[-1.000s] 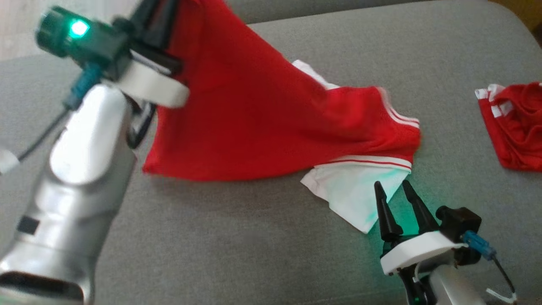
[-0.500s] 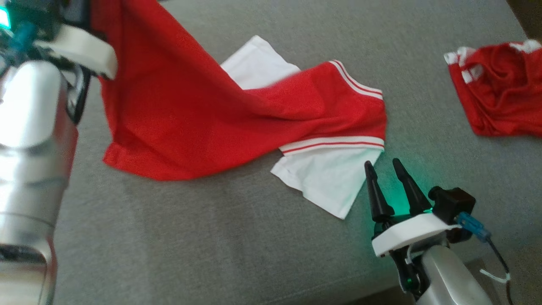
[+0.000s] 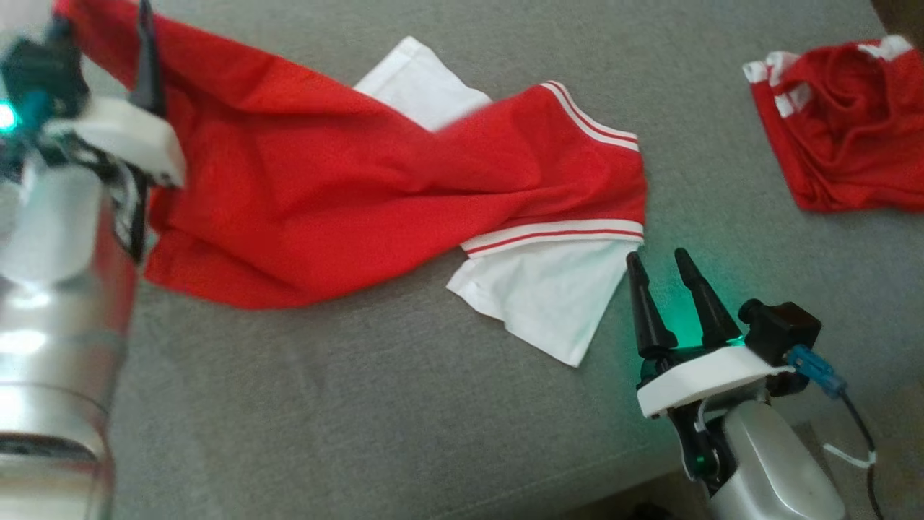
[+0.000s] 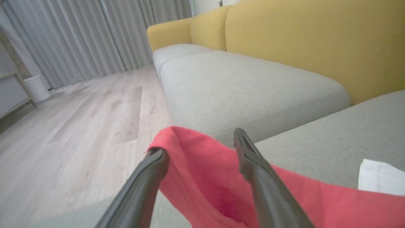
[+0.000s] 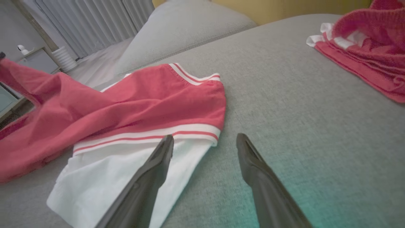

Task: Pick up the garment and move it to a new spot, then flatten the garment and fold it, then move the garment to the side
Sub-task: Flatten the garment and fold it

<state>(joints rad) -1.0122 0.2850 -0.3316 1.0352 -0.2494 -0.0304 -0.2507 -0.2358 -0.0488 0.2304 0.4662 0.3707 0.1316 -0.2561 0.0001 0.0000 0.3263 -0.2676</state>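
My left gripper (image 4: pixel 199 145) sits at ten o'clock in the head view. Its fingers are spread wide, and the raised corner of the red cloth lies loose between them, not pinched. The garment (image 3: pixel 325 195), a red shirt with white sleeves and striped trim, stretches from that lifted corner down across the grey sofa cushion (image 3: pixel 361 419) toward centre. One white sleeve (image 3: pixel 541 296) lies flat at its five o'clock. My right gripper (image 3: pixel 657 255) is at four o'clock in the head view, fingers parted and empty, with the tips just beside that sleeve. A second garment (image 3: pixel 844 130), red and crumpled, lies well apart at two o'clock.
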